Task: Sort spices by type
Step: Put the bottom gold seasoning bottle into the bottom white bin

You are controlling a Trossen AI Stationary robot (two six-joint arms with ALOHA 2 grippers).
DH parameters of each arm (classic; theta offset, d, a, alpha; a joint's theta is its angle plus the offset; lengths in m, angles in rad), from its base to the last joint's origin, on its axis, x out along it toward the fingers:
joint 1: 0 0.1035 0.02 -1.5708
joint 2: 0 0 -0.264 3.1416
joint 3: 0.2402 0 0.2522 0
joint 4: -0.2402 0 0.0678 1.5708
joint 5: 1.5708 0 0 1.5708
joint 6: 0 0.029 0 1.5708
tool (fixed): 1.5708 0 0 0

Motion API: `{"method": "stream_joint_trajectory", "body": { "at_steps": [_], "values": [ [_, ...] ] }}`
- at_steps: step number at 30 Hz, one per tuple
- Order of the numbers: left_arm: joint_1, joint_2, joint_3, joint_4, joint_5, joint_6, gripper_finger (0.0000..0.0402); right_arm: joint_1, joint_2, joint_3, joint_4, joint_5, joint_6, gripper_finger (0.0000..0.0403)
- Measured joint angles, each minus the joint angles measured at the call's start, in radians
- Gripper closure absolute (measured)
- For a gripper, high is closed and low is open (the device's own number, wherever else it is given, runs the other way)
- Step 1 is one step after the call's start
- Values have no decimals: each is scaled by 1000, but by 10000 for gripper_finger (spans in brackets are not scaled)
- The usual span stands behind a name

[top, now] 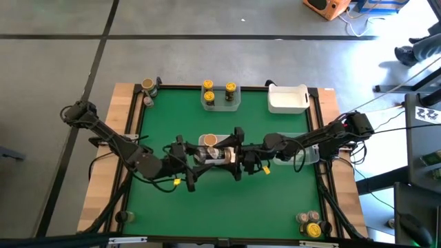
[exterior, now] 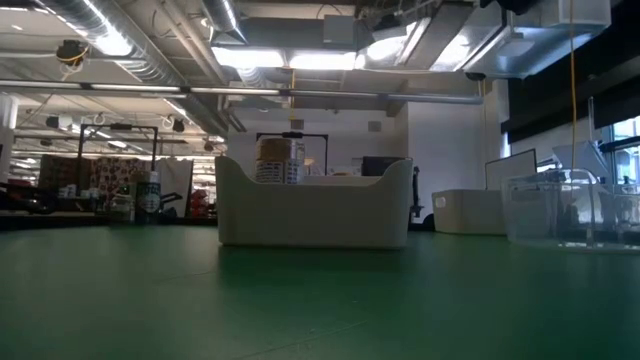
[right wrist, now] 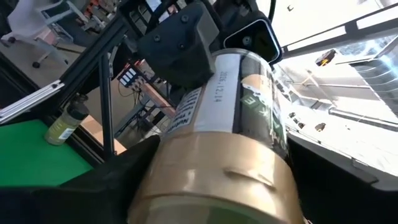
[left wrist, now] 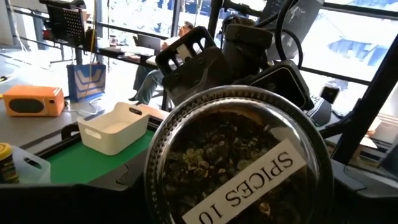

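Note:
Above the middle of the green table, one spice jar [top: 215,156] with a tan cap and a white label lies level between my two grippers. My left gripper [top: 200,157] comes in from the table's left and is shut on the jar's bottom end. My right gripper [top: 234,155] comes in from the right and is closing on its cap end. The left wrist view is filled by the jar's clear bottom, with dried leaves inside and a label reading "SPICES 10". Neither gripper nor the jar shows in the low view. My left gripper holds the jar by its bottom end [left wrist: 236,168], and the bottom faces the wrist. The fingers reach level from the table's left, along the jar's sides; one finger [right wrist: 180,43] lies on the labelled body. The jar lies level, clear of the table. My right gripper is closing on the same jar's tan cap end [right wrist: 211,168], with the cap between its two fingers. They come nearly level from the table's right, along the jar. One finger [left wrist: 193,62] shows behind the jar's bottom rim.
A white tub [top: 210,140] holding a tan-capped jar sits just beyond the grippers. At the far edge stand a clear tub with three yellow-capped jars [top: 220,96] and a white tub [top: 287,98]. Another clear tub [top: 298,153] is at the right. Loose jars stand at the far-left [top: 147,86] and near-right [top: 310,224] corners.

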Motion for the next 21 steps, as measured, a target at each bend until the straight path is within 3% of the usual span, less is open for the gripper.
{"method": "stream_joint_trajectory", "body": {
  "at_steps": [4,7,11,15,21],
  "values": [
    [0,0,0,-1,-1,4,140,0,0,0,2,3,3,112],
    [0,0,-1,6,-1,11,140,0,-1,0,3,3,4,115],
    [0,0,-1,10,0,11,103,1,-2,0,-3,18,23,115],
    [4,-3,-1,14,-11,22,70,1,-1,-1,-12,85,25,115],
    [-19,-76,-1,-103,-84,53,60,3,-3,-1,-12,183,27,115]
  ]
}}
